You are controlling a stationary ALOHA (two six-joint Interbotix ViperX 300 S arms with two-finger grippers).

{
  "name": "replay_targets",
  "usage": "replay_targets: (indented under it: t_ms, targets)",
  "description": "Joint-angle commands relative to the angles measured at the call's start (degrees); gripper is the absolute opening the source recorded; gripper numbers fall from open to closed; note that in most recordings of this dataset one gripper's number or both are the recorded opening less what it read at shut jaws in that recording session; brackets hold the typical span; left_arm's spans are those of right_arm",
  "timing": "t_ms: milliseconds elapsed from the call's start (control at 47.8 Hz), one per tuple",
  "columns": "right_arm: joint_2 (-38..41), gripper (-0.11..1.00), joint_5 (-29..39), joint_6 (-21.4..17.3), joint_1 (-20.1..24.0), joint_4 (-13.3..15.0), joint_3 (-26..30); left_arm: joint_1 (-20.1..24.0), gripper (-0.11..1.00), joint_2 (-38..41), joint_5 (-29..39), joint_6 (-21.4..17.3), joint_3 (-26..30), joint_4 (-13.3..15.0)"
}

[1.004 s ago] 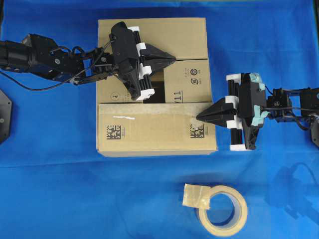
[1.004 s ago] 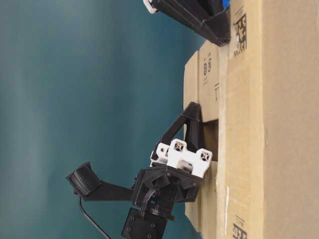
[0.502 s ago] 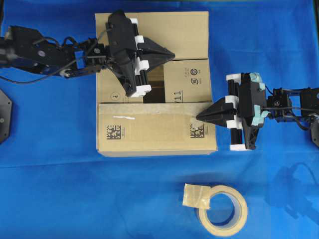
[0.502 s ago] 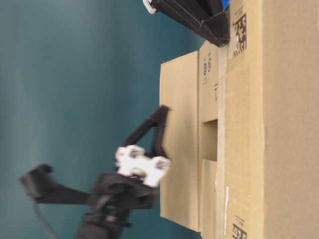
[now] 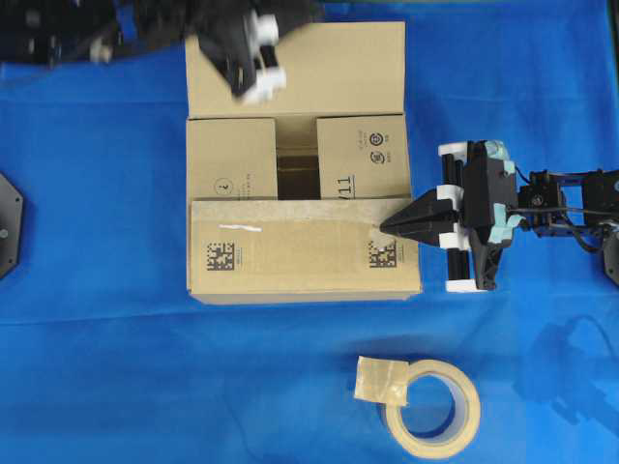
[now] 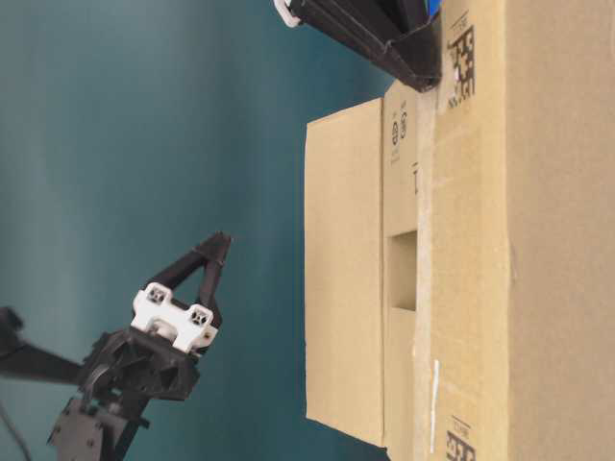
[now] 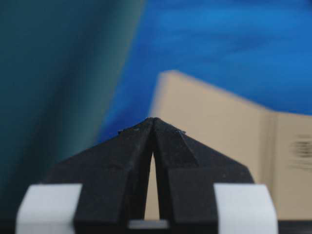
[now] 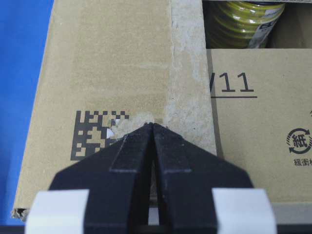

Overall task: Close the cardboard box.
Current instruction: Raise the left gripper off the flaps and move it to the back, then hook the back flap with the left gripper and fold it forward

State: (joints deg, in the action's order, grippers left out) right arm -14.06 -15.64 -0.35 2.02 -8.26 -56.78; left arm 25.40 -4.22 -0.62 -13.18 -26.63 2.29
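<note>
The cardboard box (image 5: 300, 242) sits mid-table. Its near flap (image 5: 290, 253), with two square codes, lies folded down. Both short side flaps lie flat, with a gap between them. The far flap (image 5: 338, 68) stands up, as the table-level view (image 6: 341, 279) shows. My right gripper (image 5: 384, 228) is shut and empty, its tips resting on the near flap's right end beside a square code (image 8: 95, 134); it shows in its wrist view (image 8: 153, 124). My left gripper (image 5: 308, 10) is shut and empty, raised clear behind the far flap (image 7: 209, 126); it also shows in the table-level view (image 6: 219, 240) and its wrist view (image 7: 152, 119).
A beige tape roll (image 5: 432, 406) with a loose tab lies on the blue cloth in front of the box. A yellow-banded roll (image 8: 243, 19) shows inside the box through the gap. A black mount (image 5: 8, 227) sits at the left edge.
My left gripper has lifted off the box and pulled back toward the far side of the table. The far flap it was on has swung back upright. My right gripper has not moved.
</note>
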Motion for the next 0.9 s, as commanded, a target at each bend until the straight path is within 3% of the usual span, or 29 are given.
replay_targets:
  t_ms: [0,167,355,878]
  targets:
    - [-0.35,0.0,-0.53,0.09,0.0,-0.09,0.88,3.16,0.0,0.62,4.66,-0.09,3.69,-0.09]
    - [-0.35,0.0,-0.79,0.18,0.0,-0.09,0.88,6.59,0.0,4.13,14.33,-0.18,8.0,-0.09]
    - [-0.35,0.0,-1.05,0.35,0.0,0.0,0.88,6.42,0.0,7.91,20.65,-0.18,10.11,-0.09]
    - [-0.35,0.0,-1.23,0.7,0.0,0.09,0.88,3.69,0.0,7.65,24.96,-0.09,10.72,-0.09]
